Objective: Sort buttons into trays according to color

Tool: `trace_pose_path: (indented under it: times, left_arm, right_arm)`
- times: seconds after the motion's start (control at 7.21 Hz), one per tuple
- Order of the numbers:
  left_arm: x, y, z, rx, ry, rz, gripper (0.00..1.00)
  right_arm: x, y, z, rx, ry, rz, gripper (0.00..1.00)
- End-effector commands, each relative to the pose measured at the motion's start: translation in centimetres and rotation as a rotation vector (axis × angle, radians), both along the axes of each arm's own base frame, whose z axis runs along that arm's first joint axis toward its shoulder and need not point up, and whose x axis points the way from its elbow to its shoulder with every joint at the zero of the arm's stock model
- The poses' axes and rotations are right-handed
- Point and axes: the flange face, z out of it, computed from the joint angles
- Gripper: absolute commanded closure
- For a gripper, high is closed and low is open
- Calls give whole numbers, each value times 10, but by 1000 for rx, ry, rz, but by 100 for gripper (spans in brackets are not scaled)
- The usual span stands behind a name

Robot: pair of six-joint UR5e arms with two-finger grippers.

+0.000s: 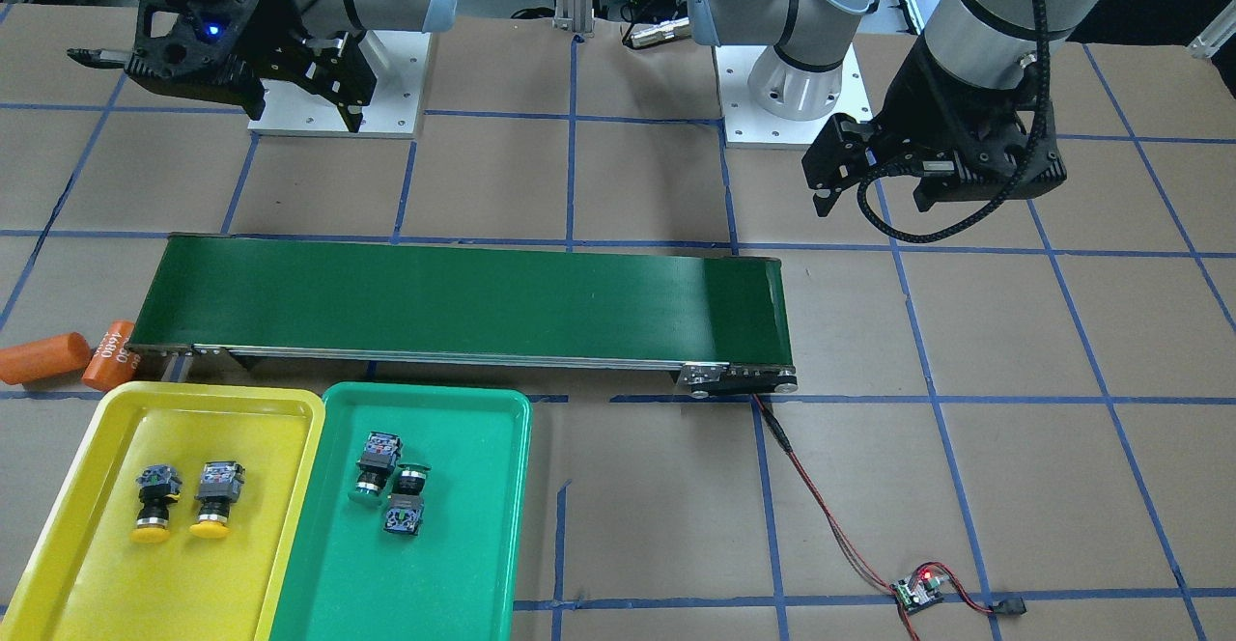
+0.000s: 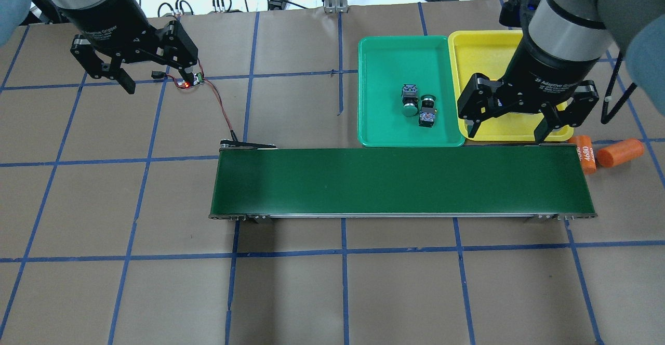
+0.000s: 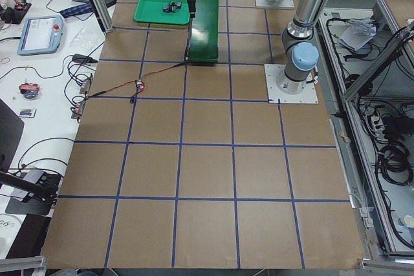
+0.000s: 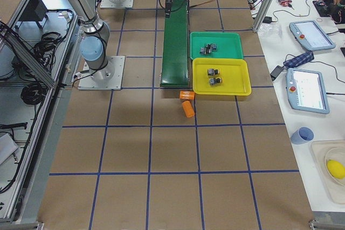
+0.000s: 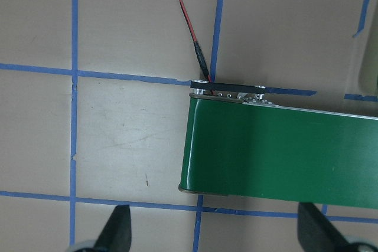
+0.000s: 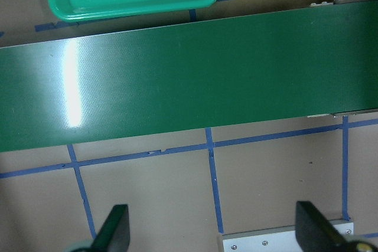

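Two yellow buttons (image 1: 152,504) (image 1: 214,498) lie side by side in the yellow tray (image 1: 241,573). Two green buttons (image 1: 375,467) (image 1: 406,501) lie touching in the green tray (image 1: 454,564), and they also show in the overhead view (image 2: 409,100) (image 2: 427,111). My right gripper (image 2: 506,132) is open and empty, hovering high above the belt and hiding the yellow buttons in the overhead view. My left gripper (image 2: 156,80) is open and empty, high above the table beyond the belt's other end. Both wrist views show open fingers (image 5: 118,231) (image 6: 115,228) with nothing between them.
A long dark green conveyor belt (image 2: 400,181) lies between the robot and the trays. Two orange cylinders (image 2: 621,153) (image 2: 586,154) lie at its end near the yellow tray. A small circuit board (image 1: 917,591) with a red-black wire runs to the belt's other end.
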Motion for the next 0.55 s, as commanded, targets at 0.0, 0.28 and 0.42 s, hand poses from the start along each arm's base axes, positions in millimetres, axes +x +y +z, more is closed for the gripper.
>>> trace_pose_path:
  times: [0.0, 0.28, 0.42]
  left_arm:
    - [0, 0, -2, 0, 2, -4, 0]
    - [-2, 5, 4, -11, 0, -7, 0]
    - [-2, 6, 6, -14, 1, -7, 0]
  right_arm:
    - [0, 0, 0, -2, 6, 0, 0]
    - [0, 1, -1, 1, 6, 3, 0]
    - [0, 1, -1, 6, 7, 5, 0]
